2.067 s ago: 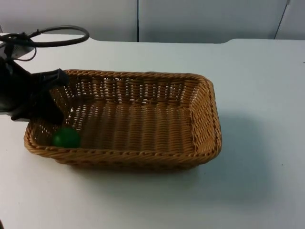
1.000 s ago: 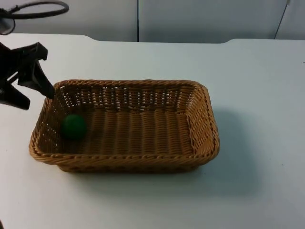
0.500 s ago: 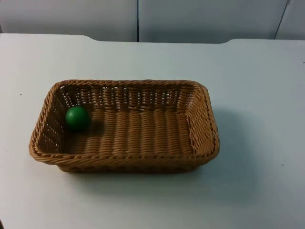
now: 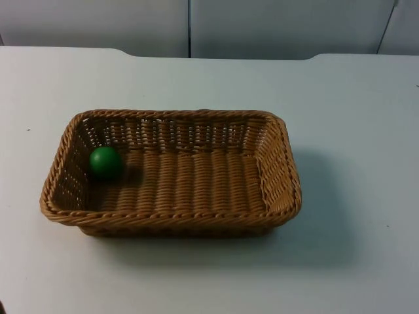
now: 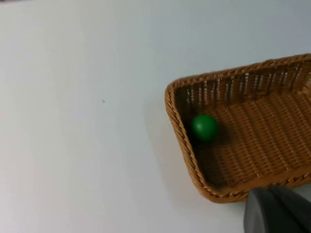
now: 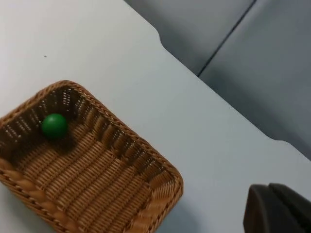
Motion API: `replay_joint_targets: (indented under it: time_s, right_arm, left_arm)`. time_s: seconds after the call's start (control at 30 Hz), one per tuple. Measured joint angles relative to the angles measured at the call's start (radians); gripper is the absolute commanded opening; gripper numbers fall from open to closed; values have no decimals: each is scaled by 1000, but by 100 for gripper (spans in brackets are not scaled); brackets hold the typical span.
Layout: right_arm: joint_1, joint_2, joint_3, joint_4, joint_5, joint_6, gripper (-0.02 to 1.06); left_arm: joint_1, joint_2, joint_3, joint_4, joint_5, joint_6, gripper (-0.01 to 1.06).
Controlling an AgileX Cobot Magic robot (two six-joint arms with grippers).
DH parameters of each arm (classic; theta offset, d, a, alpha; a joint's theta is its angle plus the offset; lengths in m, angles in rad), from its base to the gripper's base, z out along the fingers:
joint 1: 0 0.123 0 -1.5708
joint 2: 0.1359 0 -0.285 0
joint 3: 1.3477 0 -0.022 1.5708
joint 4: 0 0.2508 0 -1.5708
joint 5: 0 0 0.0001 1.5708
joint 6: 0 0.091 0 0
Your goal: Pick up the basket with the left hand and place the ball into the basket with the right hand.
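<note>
A brown wicker basket point(image 4: 170, 219) rests flat on the white table, left of the middle. A green ball point(image 4: 105, 162) lies inside it against the left end wall. From the left wrist view, the left gripper point(image 5: 277, 211) hangs high and off to the side of the basket point(image 5: 177, 124), clear of it, with the ball point(image 5: 204, 127) in the near corner. The right gripper point(image 6: 277, 208) is also raised well away from the basket point(image 6: 126, 133), and the ball point(image 6: 54, 125) sits at the basket's far end from it. Neither gripper touches anything.
The grey partition wall point(image 4: 190, 26) closes off the table's far edge. Bare white table point(image 4: 353, 131) surrounds the basket on all sides, widest to its right.
The left gripper, at the basket's left end two seconds ago, let go and withdrew to the upper left, out of the top view. The basket settled flat and the ball rolled slightly toward the back.
</note>
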Motion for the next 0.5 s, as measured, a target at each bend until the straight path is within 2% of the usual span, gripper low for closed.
replay_joint_targets:
  time_s: [0.13, 0.17, 0.3, 0.33, 0.47, 0.5]
  right_arm:
    - [48, -204, 217, -43, -21, 142, 0]
    - [48, -204, 217, -43, -21, 142, 0]
    - [53, -428, 434, -51, -69, 214, 0]
    - [53, -428, 434, -51, -69, 214, 0]
    - [53, -627, 639, 35, -92, 225, 0]
    - [53, -627, 639, 35, -92, 225, 0]
  left_arm:
    - [0, -268, 0, 161, 91, -93, 0]
    - [0, -268, 0, 161, 91, -93, 0]
    - [0, -385, 0, 233, 162, -153, 0]
    - [0, -385, 0, 233, 162, -153, 0]
    - [0, -409, 0, 224, 169, -161, 0]
    - [0, -409, 0, 224, 169, -161, 0]
